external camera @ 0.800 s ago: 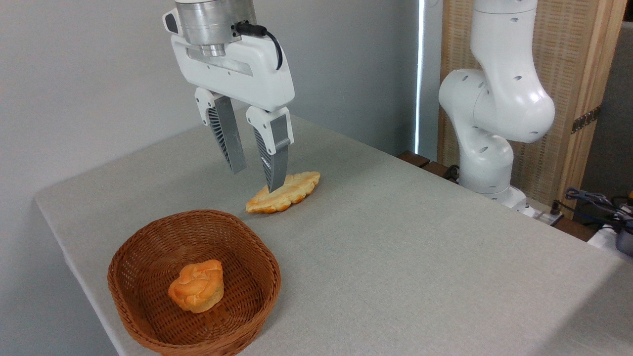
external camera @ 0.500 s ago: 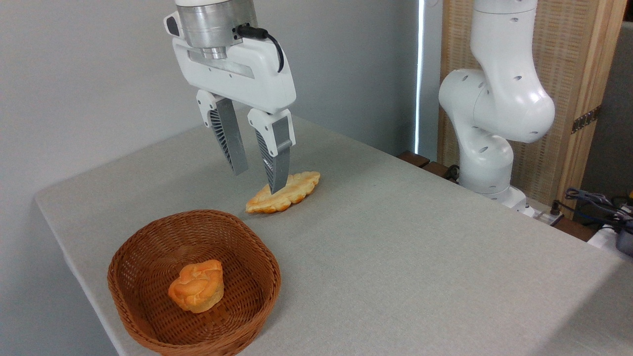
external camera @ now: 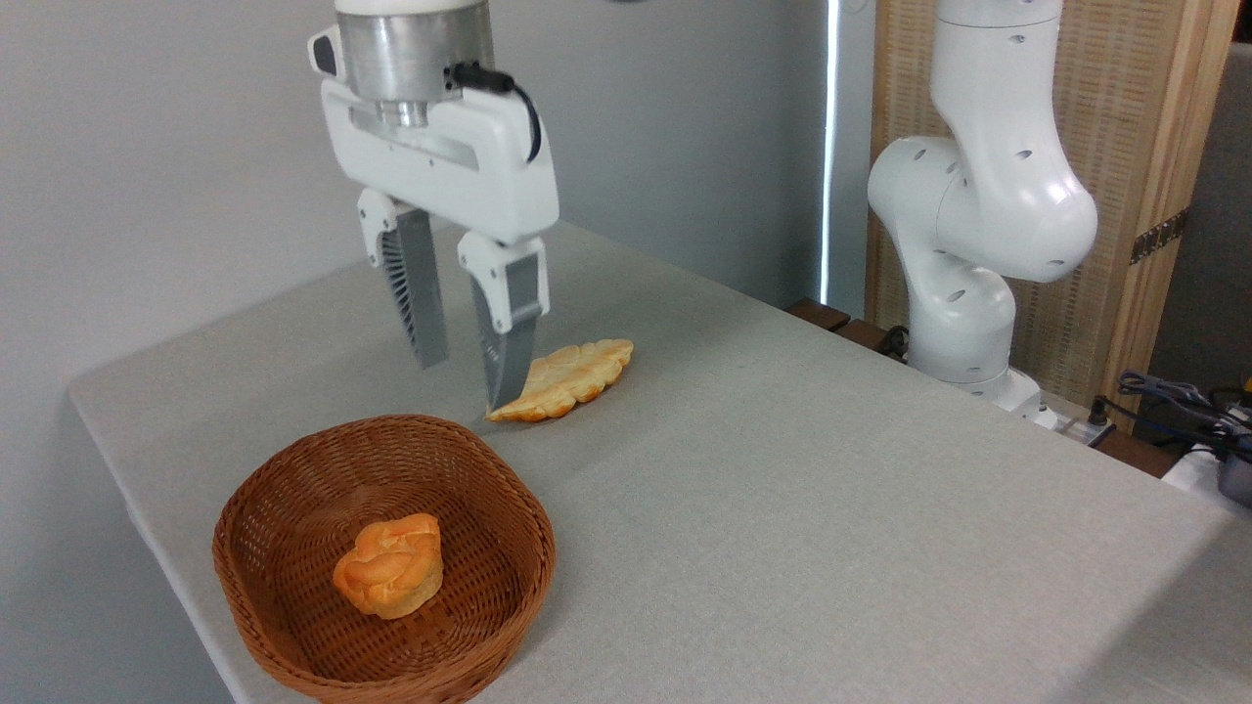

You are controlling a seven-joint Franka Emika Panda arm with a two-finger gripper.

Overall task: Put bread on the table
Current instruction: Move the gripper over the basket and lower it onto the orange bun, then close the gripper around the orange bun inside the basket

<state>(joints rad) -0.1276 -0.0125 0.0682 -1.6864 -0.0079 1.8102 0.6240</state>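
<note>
Bread [external camera: 389,566] sits in the basket [external camera: 293,508], near the worktop's [external camera: 782,508] front-left corner.
We see the gripper [external camera: 462,379] hanging above the worktop just behind the basket's far rim, its fingers parted with a clear gap and holding nothing; its right fingertip overlaps the pastry's [external camera: 572,376] left end in our view. Right of the basket, the worktop lies bare to its right edge. The arm's base [external camera: 963,293] stands beyond the far edge.
</note>
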